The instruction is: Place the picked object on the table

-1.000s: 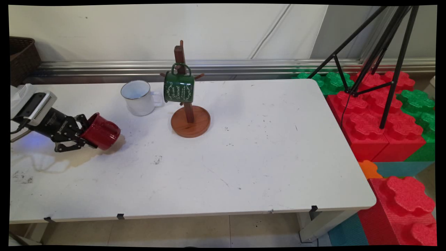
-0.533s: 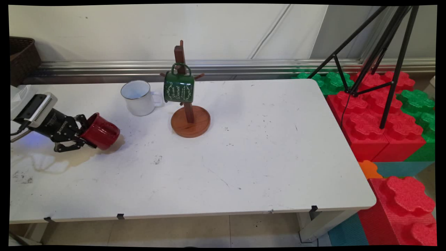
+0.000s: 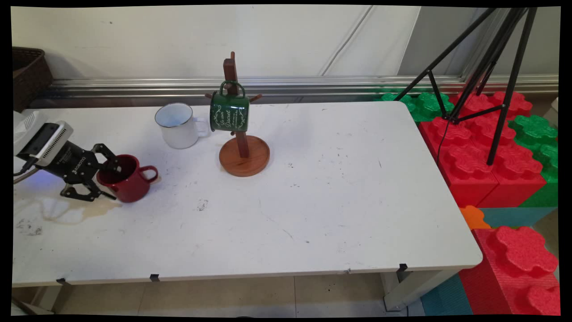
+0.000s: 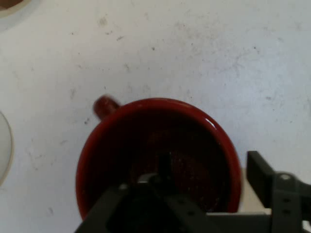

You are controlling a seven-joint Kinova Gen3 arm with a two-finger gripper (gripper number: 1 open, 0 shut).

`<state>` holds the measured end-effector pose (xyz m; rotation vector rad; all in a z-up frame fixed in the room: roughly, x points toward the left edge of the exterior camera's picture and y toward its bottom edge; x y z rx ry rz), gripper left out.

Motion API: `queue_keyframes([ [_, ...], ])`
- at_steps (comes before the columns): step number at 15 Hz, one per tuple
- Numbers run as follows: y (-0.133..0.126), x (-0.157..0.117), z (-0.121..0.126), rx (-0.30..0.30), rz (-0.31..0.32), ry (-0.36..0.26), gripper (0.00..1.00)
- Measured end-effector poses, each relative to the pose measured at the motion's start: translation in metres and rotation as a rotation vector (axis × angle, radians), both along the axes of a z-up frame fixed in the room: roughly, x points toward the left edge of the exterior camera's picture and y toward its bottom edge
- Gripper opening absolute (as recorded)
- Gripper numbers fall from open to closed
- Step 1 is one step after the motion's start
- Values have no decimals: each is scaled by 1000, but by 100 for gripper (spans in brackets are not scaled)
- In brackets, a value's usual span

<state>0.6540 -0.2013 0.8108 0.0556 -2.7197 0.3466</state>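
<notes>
A red mug (image 3: 132, 185) stands upright on the white table (image 3: 313, 201) at its left side, handle pointing right. My gripper (image 3: 117, 183) is open and straddles the mug's left rim, one finger (image 3: 111, 163) down inside the mug and the other outside near the table. In the hand view I look into the red mug (image 4: 184, 141); the gripper (image 4: 210, 170) has one finger (image 4: 260, 172) outside the wall at right, with a small gap. A white enamel mug (image 3: 176, 125) stands behind, beside a wooden mug rack (image 3: 244, 156) with a green mug (image 3: 229, 112) hanging on it.
A brown basket (image 3: 29, 74) sits at the far left by the wall. A black tripod (image 3: 482, 67) and red and green foam blocks (image 3: 482, 156) stand off the table's right end. A pale stain (image 3: 67, 214) marks the table near the gripper.
The red mug, held tilted on its side in the shut gripper before, now stands upright on the table. The fingers have spread and let go of its rim.
</notes>
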Motion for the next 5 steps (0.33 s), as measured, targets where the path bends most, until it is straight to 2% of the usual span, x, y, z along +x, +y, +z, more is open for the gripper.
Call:
queue_keyframes([
  [5, -1, -2, 2, -3, -3, 4, 100],
])
